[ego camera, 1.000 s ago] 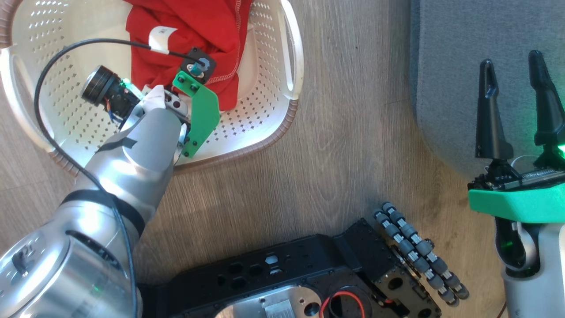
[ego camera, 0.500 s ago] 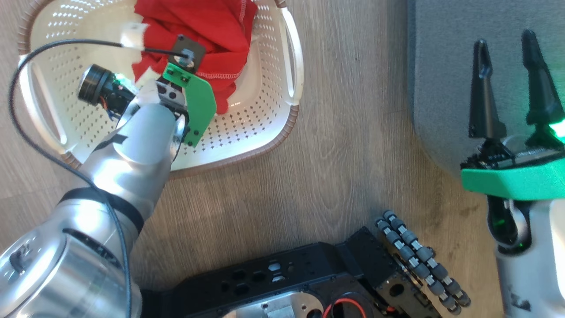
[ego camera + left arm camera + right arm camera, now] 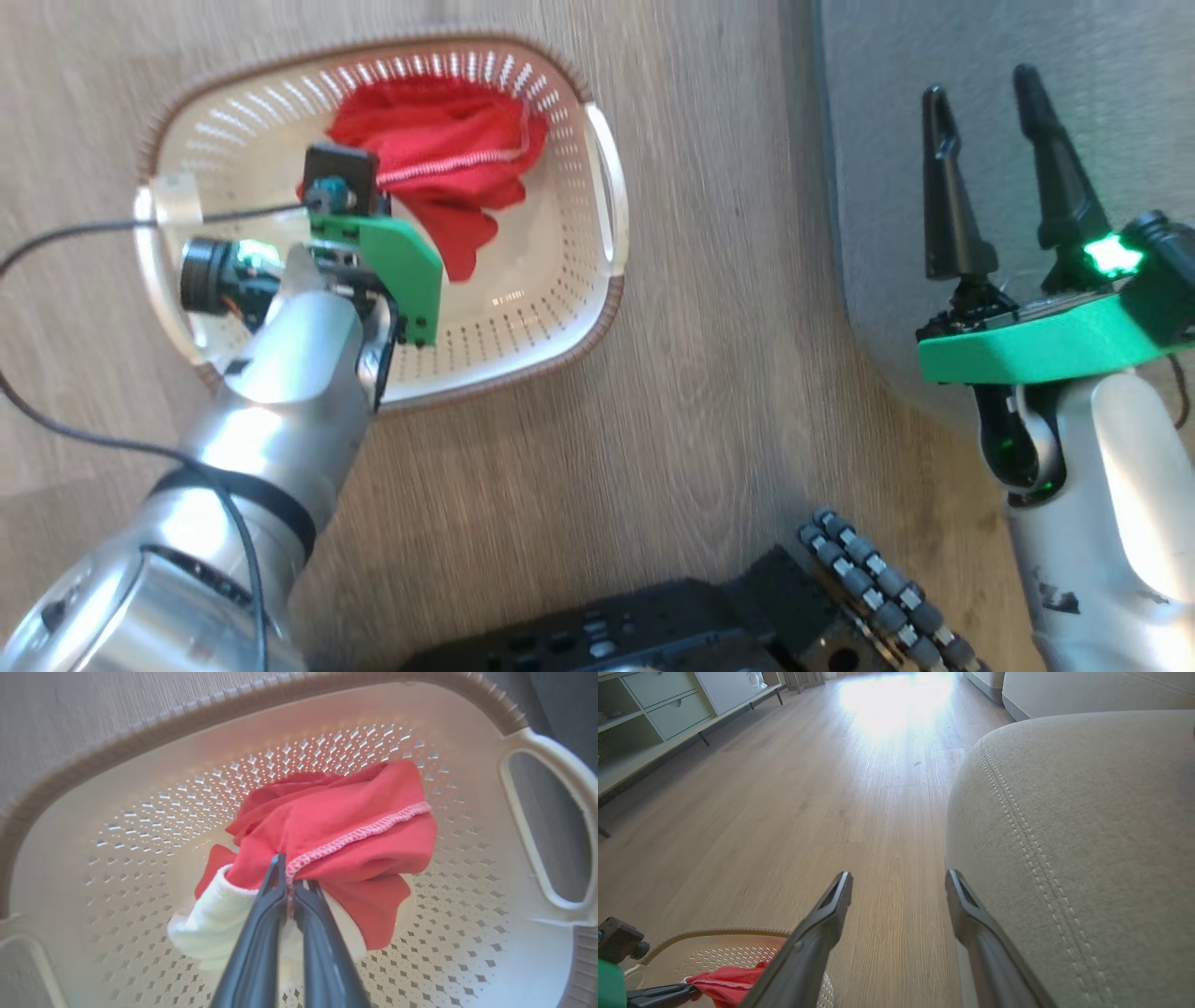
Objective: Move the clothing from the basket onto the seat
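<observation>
The cream perforated basket [image 3: 560,359] stands on the wood floor, and its wall and white handle [image 3: 537,826] show up close. My left gripper [image 3: 292,872] is shut on the red clothing [image 3: 345,826] at a white-stitched hem, with a white panel [image 3: 210,919] bunched under the fingers. In the head view the green wrist bracket hides those fingertips, and the clothing [image 3: 439,168] sits in the basket's far half. My right gripper [image 3: 980,86] stands open and empty over the edge of the grey seat [image 3: 887,187]. Its fingers [image 3: 831,905] frame the floor, with the seat [image 3: 1087,835] beside them.
My black base [image 3: 653,625] and its roller wheel [image 3: 878,597] lie at the bottom edge. A black cable [image 3: 75,233] loops from the left wrist across the basket's left side. A low cabinet with drawers [image 3: 658,704] lines the far left, and another pale sofa [image 3: 1087,690] stands beyond the seat.
The head camera has shifted, so the whole basket now shows. The left wrist has turned and drawn the red fabric into a tighter bunch while staying shut. The right gripper stays open.
</observation>
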You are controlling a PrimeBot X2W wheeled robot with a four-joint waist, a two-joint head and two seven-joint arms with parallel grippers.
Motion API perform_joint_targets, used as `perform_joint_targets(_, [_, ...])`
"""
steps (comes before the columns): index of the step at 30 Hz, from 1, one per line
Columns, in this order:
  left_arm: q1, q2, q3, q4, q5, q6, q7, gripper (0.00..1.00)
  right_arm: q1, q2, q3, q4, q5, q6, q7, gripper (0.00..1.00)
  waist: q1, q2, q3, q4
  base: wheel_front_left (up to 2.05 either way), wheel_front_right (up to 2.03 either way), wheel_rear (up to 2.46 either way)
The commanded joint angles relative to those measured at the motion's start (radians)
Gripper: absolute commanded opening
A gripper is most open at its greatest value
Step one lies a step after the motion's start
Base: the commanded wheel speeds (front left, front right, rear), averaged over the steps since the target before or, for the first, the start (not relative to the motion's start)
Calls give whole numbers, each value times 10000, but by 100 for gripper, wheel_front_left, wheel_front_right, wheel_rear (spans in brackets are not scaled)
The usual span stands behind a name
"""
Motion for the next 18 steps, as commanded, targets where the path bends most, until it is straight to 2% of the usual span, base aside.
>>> perform_joint_targets(1, [292, 110, 264, -333, -30, 173, -172, 0, 318, -134, 233, -72, 66, 0, -79, 100, 0, 0, -925, 154, 0, 0, 0])
perform_joint_targets(8, [1480, 537, 1684, -2836, 1035, 873, -188, 0, 539, -172, 264, 465, 39, 0, -90, 100, 0, 0, -2304, 438, 0, 0, 0])
perform_joint_targets(12, [2237, 564, 2525, -3842, 1694, 925, -189, 0, 643, -176, 277, 682, 13, 0, -91, 100, 0, 0, -2906, 576, 0, 0, 0])
perform_joint_targets(18, [3487, 435, 4099, -5535, 3115, 744, -190, 0, 770, -151, 295, 1037, -21, 0, -92, 100, 0, 0, -3819, 868, 0, 0, 0])
